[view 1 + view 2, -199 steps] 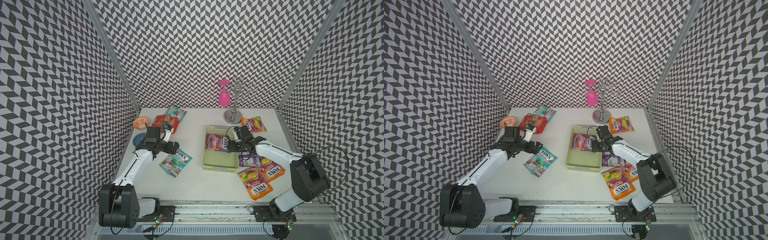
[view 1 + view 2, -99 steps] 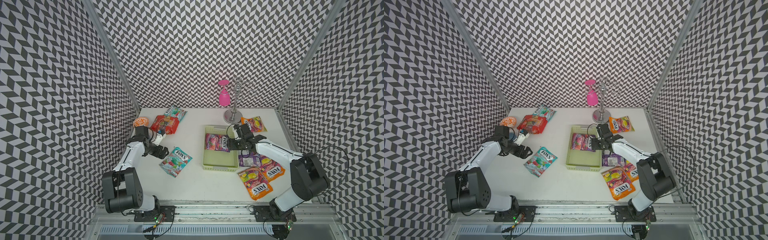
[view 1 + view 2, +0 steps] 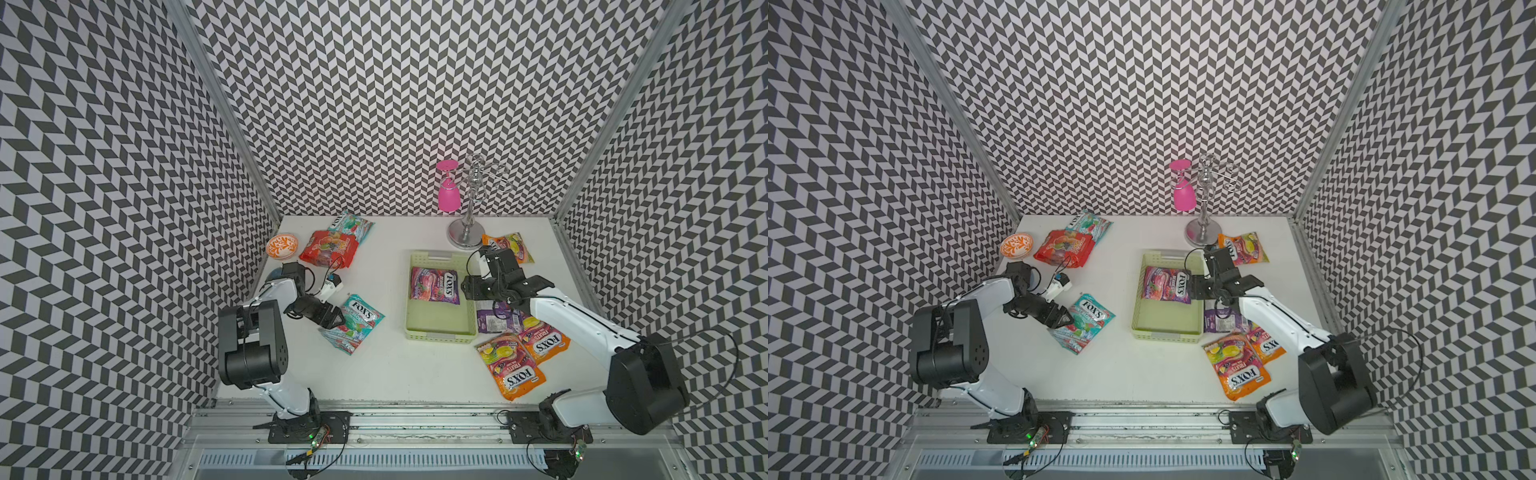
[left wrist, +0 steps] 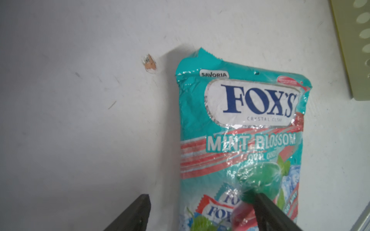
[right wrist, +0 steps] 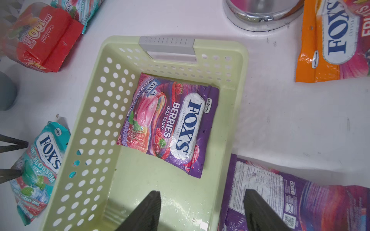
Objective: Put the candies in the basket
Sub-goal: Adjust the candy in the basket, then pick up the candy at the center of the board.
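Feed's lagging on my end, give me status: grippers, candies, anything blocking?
Left gripper open, straddling teal mint bag edge. Right gripper open, empty, over basket rim. One purple bag in basket. Nothing blocking.

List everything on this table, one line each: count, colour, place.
basket: one, pale green, mid-table.
Berries bag: one, purple, inside the basket.
face-down bag: one, purple, right of the basket.
Fruits bags: three, orange; two overlapping front right, one back right.
Mint Blossom bag: one, teal, left of the basket.
red bag: one, red, back left.
teal bag: one, teal, tucked behind the red bag.
patterned bowl: one, orange and white, back left edge.
blue-grey bowl: one, left side, only partly visible.
stand: one, chrome, back.
glass: one, pink, hanging upside down on the stand.
left end effector: black, open, astride the Mint Blossom bag's edge.
right end effector: black, open, empty, above the basket's right wall.
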Controlling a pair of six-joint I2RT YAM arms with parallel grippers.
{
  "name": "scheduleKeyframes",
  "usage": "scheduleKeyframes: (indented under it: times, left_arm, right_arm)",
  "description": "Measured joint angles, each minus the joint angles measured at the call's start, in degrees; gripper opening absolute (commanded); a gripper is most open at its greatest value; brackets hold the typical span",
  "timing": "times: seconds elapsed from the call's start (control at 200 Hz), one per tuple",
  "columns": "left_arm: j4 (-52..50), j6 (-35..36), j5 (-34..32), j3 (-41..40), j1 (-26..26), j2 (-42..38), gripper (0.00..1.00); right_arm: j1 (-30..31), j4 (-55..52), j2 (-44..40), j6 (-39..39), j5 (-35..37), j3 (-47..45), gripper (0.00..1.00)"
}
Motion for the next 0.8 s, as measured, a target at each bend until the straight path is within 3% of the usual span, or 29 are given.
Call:
scheduleKeyframes:
  times: [0.19,0.27,0.471,0.566,0.801]
  left_arm:
    - [0.7,0.4,1.7,0.0,-0.1,1.3,0.52]
    - [0.6,0.5,2.9,0.0,-0.2,1.9,0.50]
    - [-0.2,1.7,4.9,0.1,-1.4,2.4,0.09]
    - [-0.5,1.9,5.2,0.1,-2.0,1.7,0.00]
    - [-0.4,1.9,1.9,0.6,-4.1,-3.1,0.00]
  right_arm:
    - [-2.8,-0.5,-5.1,-0.5,0.4,-2.1,0.70]
    - [-3.9,-0.6,-6.3,-0.9,0.4,-2.3,0.70]
    - [-5.0,-0.6,-7.2,-1.5,0.4,-2.3,0.70]
    - [-5.3,-0.7,-7.3,-1.7,0.4,-2.3,0.70]
    - [-5.3,-1.1,-8.3,-2.3,0.5,-2.3,0.70]
